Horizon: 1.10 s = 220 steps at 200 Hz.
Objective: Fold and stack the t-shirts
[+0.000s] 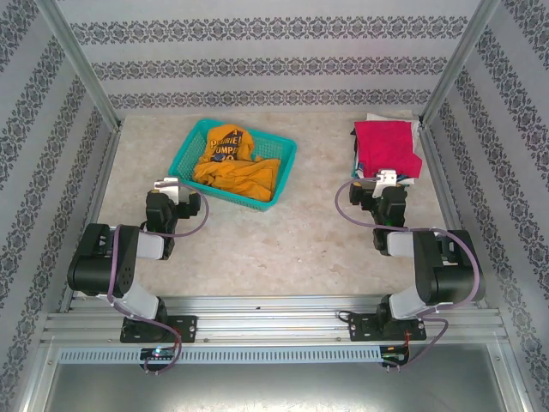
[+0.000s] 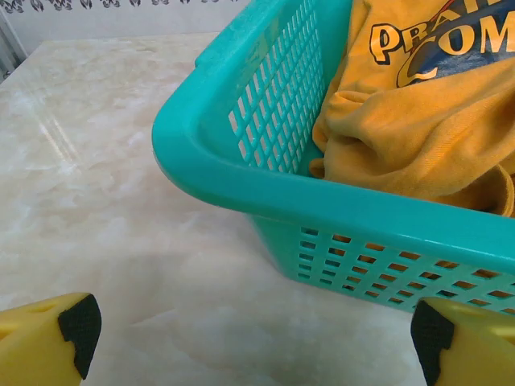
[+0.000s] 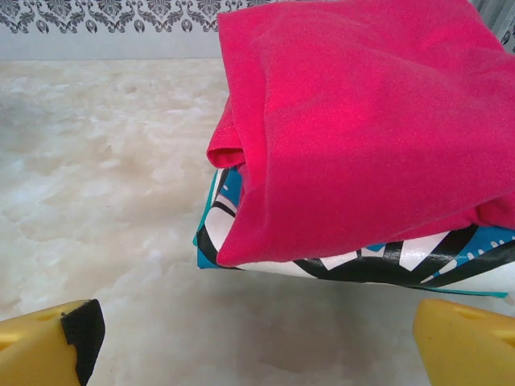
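Near edge first: left gripper (image 2: 251,336) and right gripper (image 3: 249,338) are both gaping wide, nothing held. Mustard shirt (image 2: 418,137) sits crumpled in the teal basket (image 2: 241,173) at 11 o'clock, and the red shirt (image 3: 362,121) tops the folded stack (image 3: 386,261) at 2. I'd go left-handed over the rim, pinch one layer and lift straight up.

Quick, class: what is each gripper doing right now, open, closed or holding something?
Left gripper: open, empty, near the basket.
Right gripper: open, empty, facing the red shirt.
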Motion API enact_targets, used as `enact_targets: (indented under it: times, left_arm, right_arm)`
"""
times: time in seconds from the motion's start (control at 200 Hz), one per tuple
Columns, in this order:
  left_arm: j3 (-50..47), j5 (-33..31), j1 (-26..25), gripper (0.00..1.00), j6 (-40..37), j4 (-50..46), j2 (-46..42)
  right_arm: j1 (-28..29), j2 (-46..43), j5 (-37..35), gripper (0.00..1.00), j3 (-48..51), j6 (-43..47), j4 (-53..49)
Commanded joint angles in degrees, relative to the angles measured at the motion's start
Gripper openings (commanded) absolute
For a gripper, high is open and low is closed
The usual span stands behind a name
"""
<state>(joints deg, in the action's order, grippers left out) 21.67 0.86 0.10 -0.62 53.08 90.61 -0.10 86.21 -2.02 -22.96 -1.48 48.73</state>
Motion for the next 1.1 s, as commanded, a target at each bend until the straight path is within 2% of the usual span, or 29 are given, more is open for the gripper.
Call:
enact_targets:
  times: [0.0, 0.719, 0.969, 1.034, 1.094]
  left_arm:
    - [0.8, 0.3, 0.1, 1.00, 0.5, -0.3, 0.2]
    - [1.0, 0.5, 0.2, 1.00, 0.5, -0.5, 0.2]
    - [-2.0, -7.1, 0.2, 1.00, 3.2, 5.2, -0.5]
    - [-2.4, -6.5, -0.1, 1.00, 2.5, 1.7, -5.0]
    - [-1.5, -8.7, -0.2, 1.00, 3.7, -6.2, -11.4]
  right_arm:
    - [0.8, 0.3, 1.0, 0.98, 0.7, 0.1, 2.1]
    - [0.8, 0.3, 1.1, 0.98, 0.6, 0.2, 2.0]
    - [0.9, 0.1, 0.8, 0.98, 0.8, 0.4, 2.3]
    - [2.2, -1.4, -0.9, 0.98, 0.7, 1.4, 0.7]
    - [3.5, -3.9, -2.7, 0.98, 0.9, 2.6, -1.0]
